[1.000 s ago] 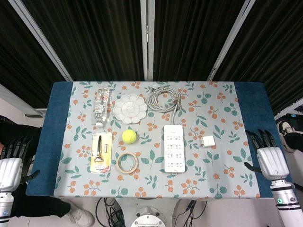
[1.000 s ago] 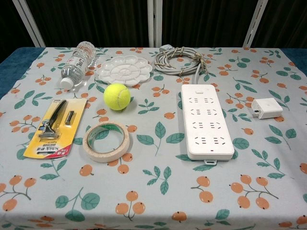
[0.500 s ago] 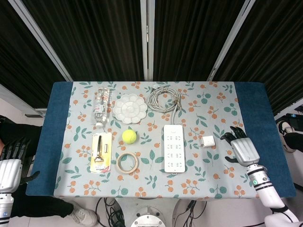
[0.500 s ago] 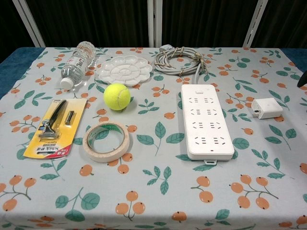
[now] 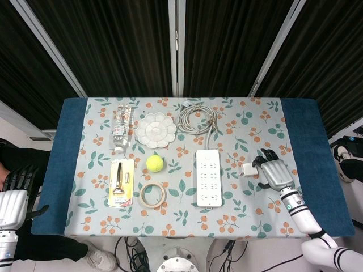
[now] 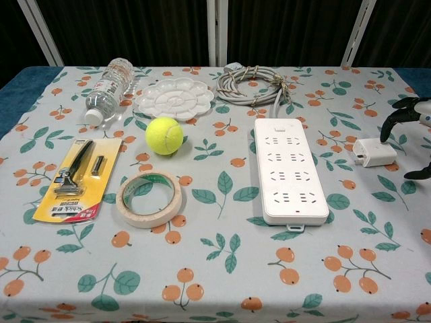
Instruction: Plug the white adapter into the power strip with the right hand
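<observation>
White adapter (image 6: 374, 151), small smooth square block on my flowery cloth (image 6: 222, 269), my right hand (image 5: 274, 170) just beside it, fingers spread, holding nothing, long flat power strip (image 6: 289, 169) nearby

Pale grey cloth (image 5: 244, 122) printed with teal leaves and orange berries, over a deep blue surface (image 5: 306, 141). White adapter (image 6: 374, 152) just beside black fingers (image 6: 396, 118) of a silver-backed right hand (image 5: 274, 171). White power strip (image 6: 289, 168) further off from those fingers, with a coiled grey cable (image 6: 252, 85). Beyond that, yellow-green tennis ball (image 6: 164, 135), beige tape roll (image 6: 149, 198), white flower-shaped palette (image 6: 175, 98), clear bottle (image 6: 108, 89) with white cap. Black razor on a yellow card (image 6: 77, 180) with red strip. Silver left hand (image 5: 12, 198) with black fingers (image 5: 21, 175), farthest away. Black curtains (image 5: 113, 45) with white poles behind.
</observation>
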`<state>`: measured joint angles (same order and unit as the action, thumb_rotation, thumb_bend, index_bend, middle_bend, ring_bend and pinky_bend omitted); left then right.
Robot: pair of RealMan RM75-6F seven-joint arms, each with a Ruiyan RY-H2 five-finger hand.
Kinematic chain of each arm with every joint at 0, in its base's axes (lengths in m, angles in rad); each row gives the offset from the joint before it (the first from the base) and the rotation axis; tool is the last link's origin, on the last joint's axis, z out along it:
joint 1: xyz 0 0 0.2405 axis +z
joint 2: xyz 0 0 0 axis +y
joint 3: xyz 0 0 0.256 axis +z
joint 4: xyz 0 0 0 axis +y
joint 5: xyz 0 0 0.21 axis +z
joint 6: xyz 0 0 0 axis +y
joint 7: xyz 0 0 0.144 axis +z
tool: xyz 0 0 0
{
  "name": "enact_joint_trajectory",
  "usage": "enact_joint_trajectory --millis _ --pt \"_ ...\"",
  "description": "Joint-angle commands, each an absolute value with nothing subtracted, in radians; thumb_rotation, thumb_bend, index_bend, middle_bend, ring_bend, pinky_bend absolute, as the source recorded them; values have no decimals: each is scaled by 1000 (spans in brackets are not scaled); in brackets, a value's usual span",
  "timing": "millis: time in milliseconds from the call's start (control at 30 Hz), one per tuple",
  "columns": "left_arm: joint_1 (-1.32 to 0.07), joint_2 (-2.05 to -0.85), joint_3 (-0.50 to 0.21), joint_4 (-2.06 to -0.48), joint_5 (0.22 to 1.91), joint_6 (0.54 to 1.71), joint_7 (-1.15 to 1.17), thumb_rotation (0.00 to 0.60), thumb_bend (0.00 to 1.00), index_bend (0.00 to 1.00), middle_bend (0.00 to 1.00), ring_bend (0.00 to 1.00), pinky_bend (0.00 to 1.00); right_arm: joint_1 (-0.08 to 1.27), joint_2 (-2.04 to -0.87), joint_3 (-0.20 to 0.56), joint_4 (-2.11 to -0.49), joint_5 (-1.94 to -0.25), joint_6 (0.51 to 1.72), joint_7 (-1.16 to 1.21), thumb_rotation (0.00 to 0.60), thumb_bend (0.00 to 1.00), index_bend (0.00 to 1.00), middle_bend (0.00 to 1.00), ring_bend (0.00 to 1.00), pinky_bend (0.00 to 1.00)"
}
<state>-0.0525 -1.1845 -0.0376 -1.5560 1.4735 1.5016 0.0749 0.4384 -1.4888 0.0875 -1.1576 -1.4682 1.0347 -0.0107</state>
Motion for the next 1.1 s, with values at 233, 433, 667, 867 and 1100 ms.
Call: enact_joint_trajectory --millis 233,433,667,867,1100 --pt "-54 -1185 -39 -1551 1470 1499 68 600 70 0 11 0 0 468 -1522 95 -1103 -1467 1038 42 600 26 383 287 86 103" --pt "-57 -1189 -39 -1547 1468 1492 65 600 70 0 11 0 0 484 -1537 88 -1081 -1462 1018 52 600 26 385 298 88 103" --pt "-56 -1188 -38 -1544 1465 1490 60 600 71 0 11 0 0 495 -1557 79 -1051 -1461 1008 72 600 26 397 312 88 103" --pt "-58 -1190 -38 -1542 1462 1484 56 600 70 0 11 0 0 501 -1562 69 -1037 -1464 1002 81 600 58 418 327 105 104" --pt "-59 -1193 -38 -1537 1462 1482 51 600 71 0 11 0 0 516 -1567 66 -1024 -1460 984 84 600 188 444 349 125 115"
